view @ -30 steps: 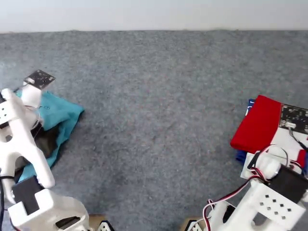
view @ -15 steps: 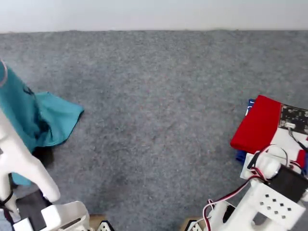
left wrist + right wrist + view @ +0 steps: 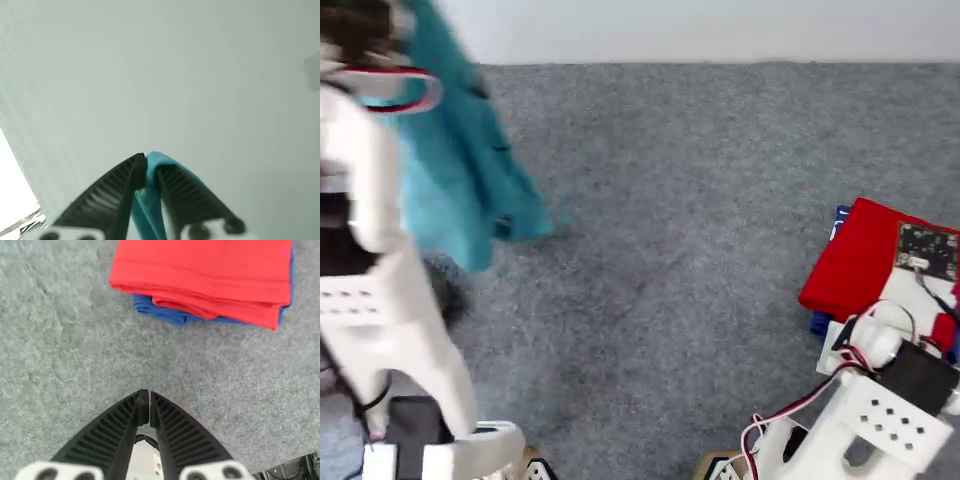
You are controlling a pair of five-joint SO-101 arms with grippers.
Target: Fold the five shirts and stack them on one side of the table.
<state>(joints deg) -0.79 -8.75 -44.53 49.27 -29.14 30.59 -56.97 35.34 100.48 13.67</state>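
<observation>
At ten o'clock in the high view, the soft teal cotton shirt (image 3: 470, 190) hangs from our raised left arm above the grey felt-covered table (image 3: 700, 200); its hem may just clear the surface. The left wrist view shows what the overhead blurs: our left gripper (image 3: 146, 165) pinching a teal fold. We judge the shirt should go down centrally, hem first, laid flat. At four o'clock sits the folded red shirt (image 3: 855, 255). The right wrist view shows the folded blue shirt (image 3: 165, 315) beneath it and our right gripper (image 3: 146, 396), closed on nothing.
</observation>
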